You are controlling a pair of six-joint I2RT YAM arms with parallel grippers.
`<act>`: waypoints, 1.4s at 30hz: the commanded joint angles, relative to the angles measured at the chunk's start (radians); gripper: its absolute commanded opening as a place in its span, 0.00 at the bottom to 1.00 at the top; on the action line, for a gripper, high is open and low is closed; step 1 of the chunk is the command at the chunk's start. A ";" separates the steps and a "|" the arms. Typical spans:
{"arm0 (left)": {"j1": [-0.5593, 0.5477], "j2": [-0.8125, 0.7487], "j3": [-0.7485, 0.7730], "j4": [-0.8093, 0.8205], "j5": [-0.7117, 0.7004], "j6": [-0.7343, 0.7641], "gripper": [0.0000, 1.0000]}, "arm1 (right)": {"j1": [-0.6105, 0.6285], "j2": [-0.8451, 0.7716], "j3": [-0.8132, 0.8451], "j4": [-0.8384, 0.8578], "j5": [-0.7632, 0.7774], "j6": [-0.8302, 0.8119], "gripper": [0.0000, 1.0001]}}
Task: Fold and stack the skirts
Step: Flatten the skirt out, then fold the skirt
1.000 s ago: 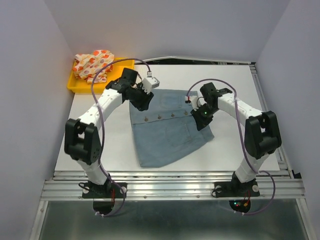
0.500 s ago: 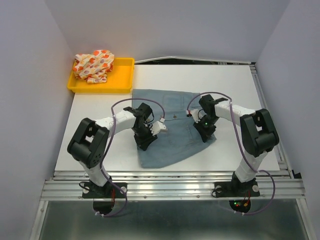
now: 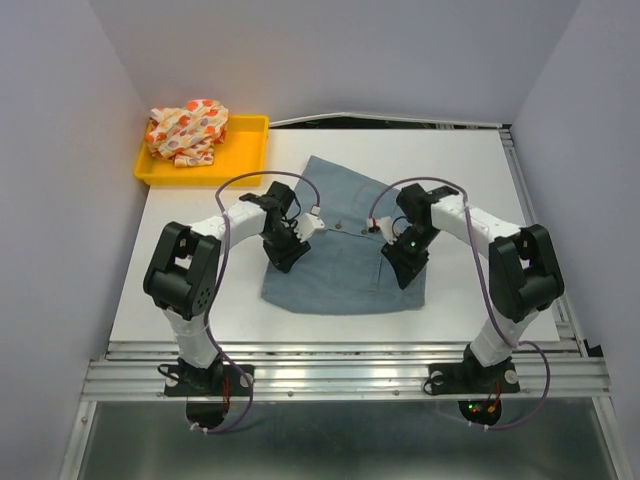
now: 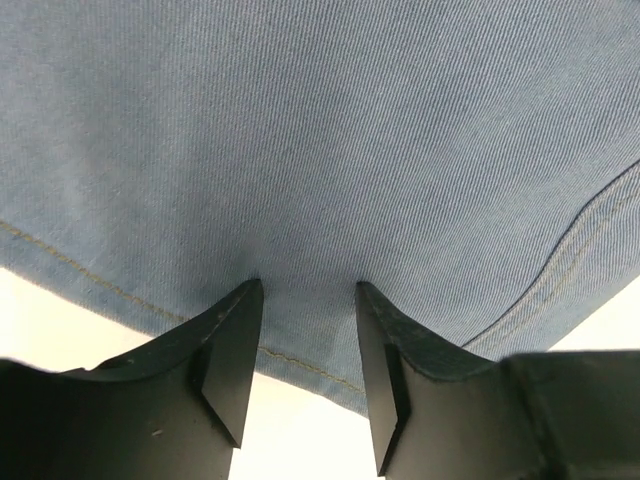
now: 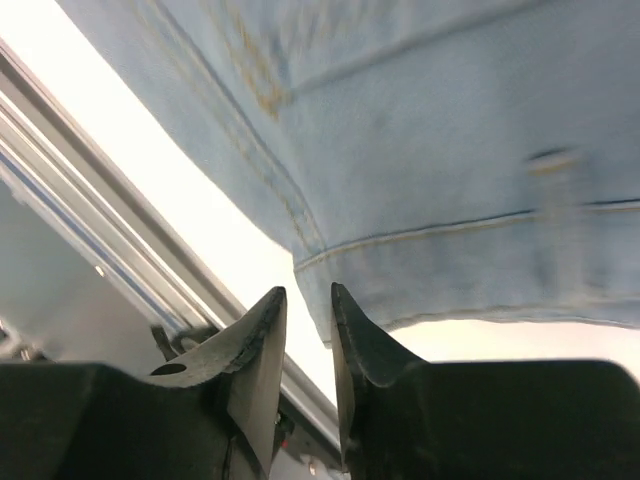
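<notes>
The light-blue denim skirt [image 3: 345, 272] lies spread flat in the middle of the white table. My left gripper [image 3: 282, 262] stands at its left edge, open. In the left wrist view its tips [image 4: 308, 286] rest on the denim [image 4: 320, 130] just inside the stitched hem. My right gripper [image 3: 401, 280] is at the skirt's near right part, narrowly open. In the right wrist view a seamed corner of the denim [image 5: 450, 150] lies just past its tips [image 5: 307, 289], with bare table showing in the gap. The spotted white skirt [image 3: 188, 130] sits crumpled in the tray.
A yellow tray [image 3: 248, 168] stands at the table's far left corner. Metal rails [image 3: 340, 355] run along the near table edge, close to my right gripper in the wrist view [image 5: 90, 170]. Grey walls enclose the left, right and back.
The denim skirt has shifted and now lies squarer, with its hem parallel to the near edge. My left gripper came from the skirt's far side to its left edge. The right jaws parted slightly.
</notes>
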 commanded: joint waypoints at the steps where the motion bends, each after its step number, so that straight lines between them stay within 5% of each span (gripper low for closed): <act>1: 0.002 -0.105 0.008 0.002 -0.014 0.059 0.55 | -0.054 -0.069 0.165 0.014 -0.082 0.076 0.31; 3: 0.002 -0.171 0.009 0.002 0.033 0.076 0.59 | -0.083 -0.087 0.198 0.080 -0.057 0.114 0.34; 5: -0.016 -0.213 0.011 0.019 0.043 0.084 0.64 | -0.154 -0.087 0.208 0.143 -0.025 0.145 0.50; 14: -0.255 -0.238 0.095 0.145 0.086 0.044 0.87 | -0.456 0.051 0.320 0.224 -0.010 0.174 0.68; 21: -0.250 -0.035 0.217 0.177 -0.006 -0.090 0.68 | -0.480 0.201 0.534 0.240 -0.062 0.260 0.65; 28: -0.256 0.037 0.099 0.165 -0.054 -0.038 0.57 | -0.415 0.371 0.732 0.303 0.039 0.283 0.66; 36: -0.390 0.075 -0.009 0.120 0.048 -0.068 0.43 | -0.375 0.546 0.846 0.232 0.105 0.167 0.63; 42: -0.496 0.080 -0.011 0.087 0.191 -0.148 0.41 | -0.355 0.595 0.849 0.192 0.101 0.081 0.54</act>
